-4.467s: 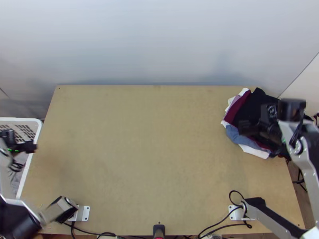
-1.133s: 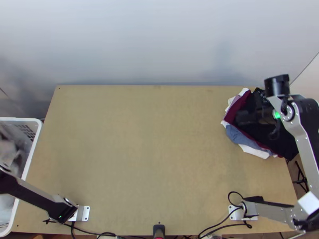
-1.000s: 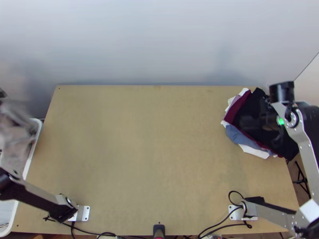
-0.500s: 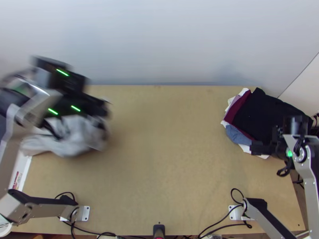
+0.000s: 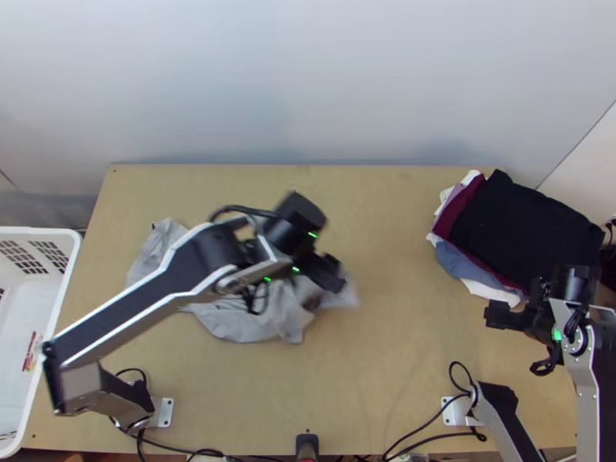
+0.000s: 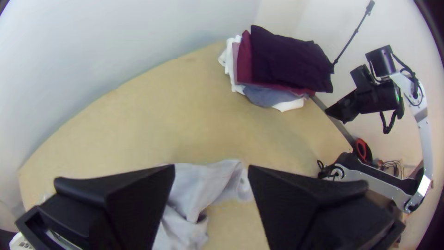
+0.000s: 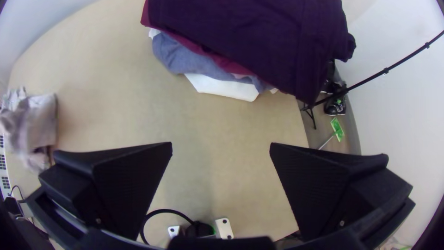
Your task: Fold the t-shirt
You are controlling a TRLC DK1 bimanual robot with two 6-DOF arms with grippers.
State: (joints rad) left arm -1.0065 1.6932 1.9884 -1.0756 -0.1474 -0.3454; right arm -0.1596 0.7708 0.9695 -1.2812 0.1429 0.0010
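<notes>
Your left hand (image 6: 211,168) and right hand (image 7: 221,145) are both released; the grey t-shirt (image 5: 239,319) lies bunched on the desk (image 5: 400,385). You are, I think, at spreading: next, grasp its edges and pull gently.

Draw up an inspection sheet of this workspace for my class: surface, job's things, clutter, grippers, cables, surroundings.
Surface: light wooden table, bare in its middle right part.
Job's things: light grey garment, bunched, partly beneath the left arm.
Clutter: stack of folded clothes, black on top, at the far right; dark object at the near edge.
Grippers: left gripper over the garment, fingers apart; right gripper near the stack, fingers apart.
Cables: black cables, looped by both arms' bases.
Surroundings: white basket beside the table's left edge; pale wall behind; thin black pole beyond the stack.
</notes>
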